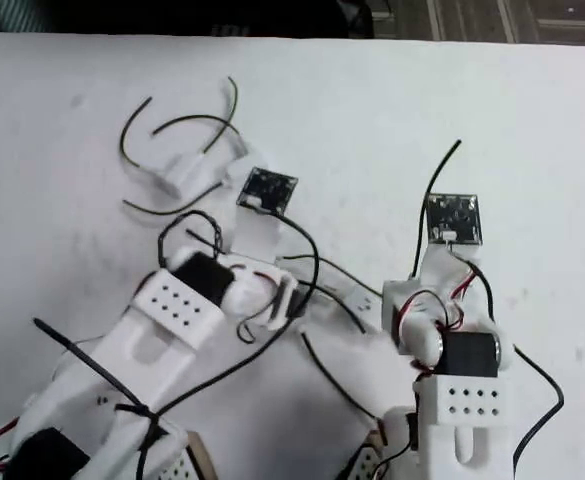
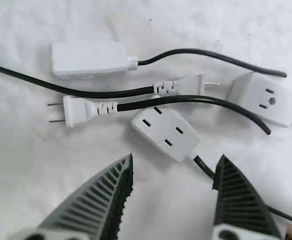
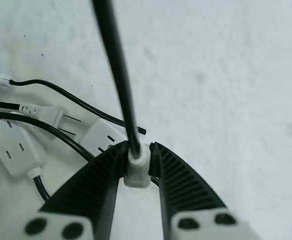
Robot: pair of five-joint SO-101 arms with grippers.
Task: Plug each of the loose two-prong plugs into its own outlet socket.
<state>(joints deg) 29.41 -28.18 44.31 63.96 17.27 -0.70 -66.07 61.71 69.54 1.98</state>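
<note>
High view: my left arm (image 1: pixel 162 310) and right arm (image 1: pixel 462 390) crowd the near side of the white table (image 1: pixel 492 110), with black cords looped between them.

Left wrist view: my left gripper (image 2: pixel 175 162) hangs wide apart, holding nothing, just above the middle outlet socket (image 2: pixel 164 127). Beyond it lie a second outlet socket (image 2: pixel 265 97), a white block on a cord (image 2: pixel 88 60) and two loose two-prong plugs. The long plug (image 2: pixel 81 111) lies flat beside the middle socket. The short plug (image 2: pixel 181 86) has its prongs aimed at the second socket but sits apart from it.

Right wrist view: my right gripper (image 3: pixel 139 150) is clamped on a white cord end (image 3: pixel 136 167), its black cord (image 3: pixel 113 65) running up, right over an outlet face (image 3: pixel 102 135). Its prongs are hidden, so I cannot tell whether they are in.

By my reading no plug is seated for certain. Two lie untouched, and the task stands at its first insertion.
</note>
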